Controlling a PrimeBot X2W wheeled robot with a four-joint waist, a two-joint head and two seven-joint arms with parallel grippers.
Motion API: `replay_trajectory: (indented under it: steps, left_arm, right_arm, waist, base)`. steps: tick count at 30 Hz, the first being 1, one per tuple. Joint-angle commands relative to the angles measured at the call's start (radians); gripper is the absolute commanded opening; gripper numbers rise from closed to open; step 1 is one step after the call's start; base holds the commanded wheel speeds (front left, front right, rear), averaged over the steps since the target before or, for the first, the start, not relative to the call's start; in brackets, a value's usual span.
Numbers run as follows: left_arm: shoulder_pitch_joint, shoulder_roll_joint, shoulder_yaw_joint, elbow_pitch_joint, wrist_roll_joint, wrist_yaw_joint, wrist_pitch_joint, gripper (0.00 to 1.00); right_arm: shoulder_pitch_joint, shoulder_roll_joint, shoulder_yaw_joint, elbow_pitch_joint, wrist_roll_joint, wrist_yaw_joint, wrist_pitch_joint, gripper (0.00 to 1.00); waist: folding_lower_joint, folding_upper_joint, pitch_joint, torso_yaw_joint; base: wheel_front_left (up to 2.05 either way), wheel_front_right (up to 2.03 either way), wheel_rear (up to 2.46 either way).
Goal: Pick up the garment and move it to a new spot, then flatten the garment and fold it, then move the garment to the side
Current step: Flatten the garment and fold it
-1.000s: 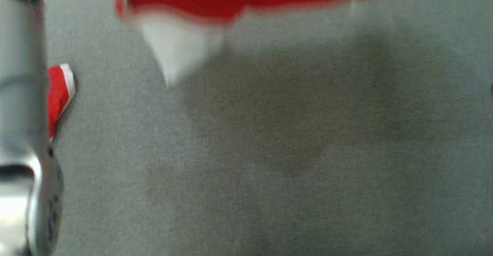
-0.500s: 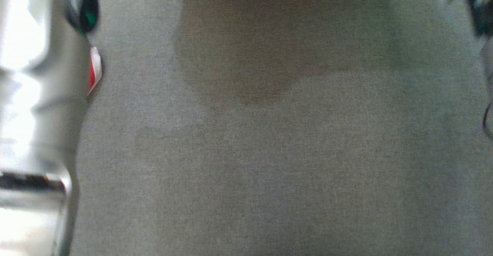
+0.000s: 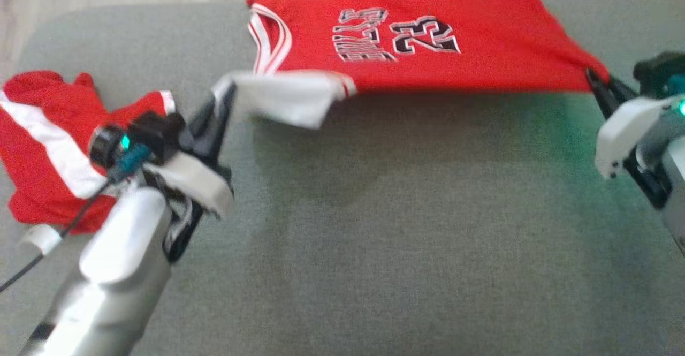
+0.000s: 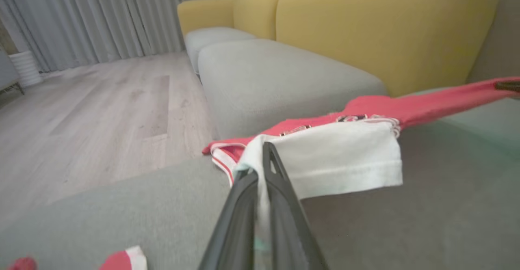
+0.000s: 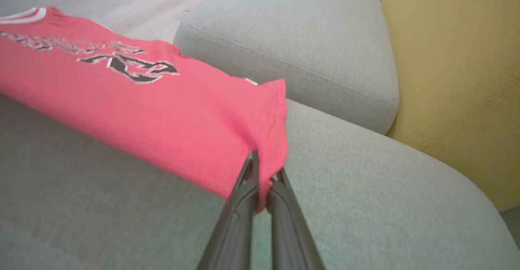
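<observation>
Red jersey (image 3: 428, 51), numbered 23, is stretched just above the grey cushion (image 3: 374, 238), toward its back edge. Left gripper (image 3: 225, 96) is clamped on the jersey's white corner over the cushion's left part; right gripper (image 3: 593, 75) is clamped on the red corner, over its right part. Second red-and-white garment (image 3: 37, 147) lies crumpled at the cushion's left end.

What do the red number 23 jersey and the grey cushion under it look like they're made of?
Red short-sleeved jersey: thin, soft knit, probably polyester; it drapes, sags and puckers at one corner. Grey seat cushion: matte woven upholstery fabric; a fine grain shows, with no sheen.
</observation>
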Motion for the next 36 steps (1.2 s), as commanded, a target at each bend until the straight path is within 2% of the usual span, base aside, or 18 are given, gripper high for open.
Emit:
replay_trajectory:
  steps: [1, 7, 12, 16, 25, 36]
  left_arm:
    - [-0.023, 0.056, 0.014, -0.051, -0.022, 0.002, 0.017, 0.00]
    - [0.097, 0.196, -0.132, -0.242, -0.154, 0.002, 0.190, 0.00]
    - [0.192, 0.297, -0.181, -0.396, -0.247, 0.002, 0.315, 0.00]
    - [0.251, 0.339, -0.202, -0.489, -0.285, 0.006, 0.386, 0.00]
    - [0.317, 0.385, -0.218, -0.621, -0.297, 0.060, 0.450, 0.00]
    - [0.255, 0.367, -0.214, -0.570, -0.281, 0.066, 0.459, 0.00]
  right_arm:
    - [0.016, -0.037, 0.019, -0.032, 0.021, -0.001, 0.007, 0.00]
    - [0.113, -0.138, 0.131, -0.138, 0.161, -0.001, 0.092, 0.00]
    - [0.193, -0.208, 0.202, -0.214, 0.270, -0.001, 0.159, 0.00]
    - [0.258, -0.247, 0.241, -0.261, 0.343, -0.001, 0.201, 0.00]
    - [0.342, -0.305, 0.286, -0.369, 0.465, -0.001, 0.268, 0.00]
    - [0.291, -0.284, 0.247, -0.393, 0.488, -0.001, 0.282, 0.00]
  waist:
    - [0.0002, 0.0000, -0.034, 0.010]
    - [0.0002, 0.0000, -0.099, 0.020]
    - [0.0002, 0.0000, -0.155, 0.021]
    - [0.0002, 0.0000, -0.190, 0.024]
    - [0.0002, 0.0000, -0.218, 0.017]
    - [0.0002, 0.0000, -0.167, -0.005]
  base:
    - [0.00, 0.00, 0.00]
    - [0.00, 0.00, 0.00]
    - [0.00, 0.00, 0.00]
    - [0.00, 0.00, 0.00]
    - [0.00, 0.00, 0.00]
    - [0.00, 0.00, 0.00]
